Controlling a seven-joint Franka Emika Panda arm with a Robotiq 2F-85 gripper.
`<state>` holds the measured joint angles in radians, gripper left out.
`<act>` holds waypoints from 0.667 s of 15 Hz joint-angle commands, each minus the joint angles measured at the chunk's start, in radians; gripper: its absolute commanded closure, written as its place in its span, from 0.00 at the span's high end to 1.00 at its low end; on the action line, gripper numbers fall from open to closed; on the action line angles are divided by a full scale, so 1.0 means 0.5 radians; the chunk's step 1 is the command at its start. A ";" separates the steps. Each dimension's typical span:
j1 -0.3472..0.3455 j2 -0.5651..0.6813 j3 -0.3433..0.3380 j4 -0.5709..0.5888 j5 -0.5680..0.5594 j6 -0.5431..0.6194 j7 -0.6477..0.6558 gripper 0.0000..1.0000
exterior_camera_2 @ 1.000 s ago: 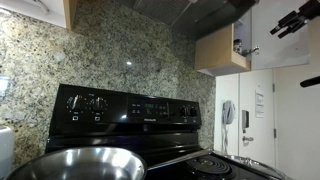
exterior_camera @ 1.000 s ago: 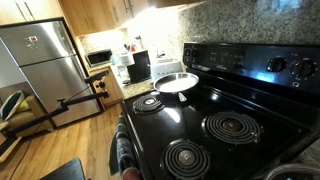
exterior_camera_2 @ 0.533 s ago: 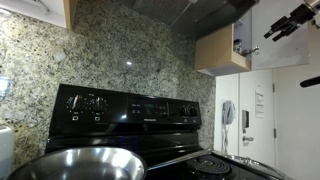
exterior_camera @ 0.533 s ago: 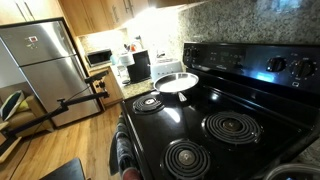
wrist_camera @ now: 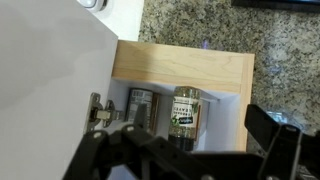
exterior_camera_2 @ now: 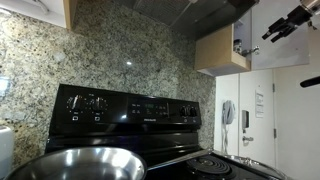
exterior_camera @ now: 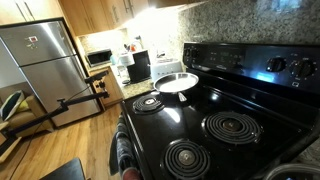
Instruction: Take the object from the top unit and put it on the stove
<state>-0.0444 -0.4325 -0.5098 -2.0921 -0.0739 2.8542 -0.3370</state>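
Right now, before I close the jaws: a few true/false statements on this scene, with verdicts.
1. A steel pan sits on the stove. True.
2. The cabinet is shut. False: its door is open, and a can and a jar stand upright inside, side by side.
3. The jaws are shut on the jar. False: in the wrist view they are open and hold nothing.
4. A steel fridge stands across the room from the stove. True.
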 commanded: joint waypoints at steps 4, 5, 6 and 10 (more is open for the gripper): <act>0.173 0.175 -0.128 0.124 0.177 0.066 -0.140 1.00; 0.284 0.193 -0.210 0.152 0.259 0.082 -0.196 1.00; 0.344 0.241 -0.267 0.200 0.295 0.091 -0.221 1.00; 0.660 0.362 -0.542 0.348 0.570 0.196 -0.411 1.00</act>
<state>0.1763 -0.3131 -0.6872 -1.9946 0.1125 2.8958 -0.4605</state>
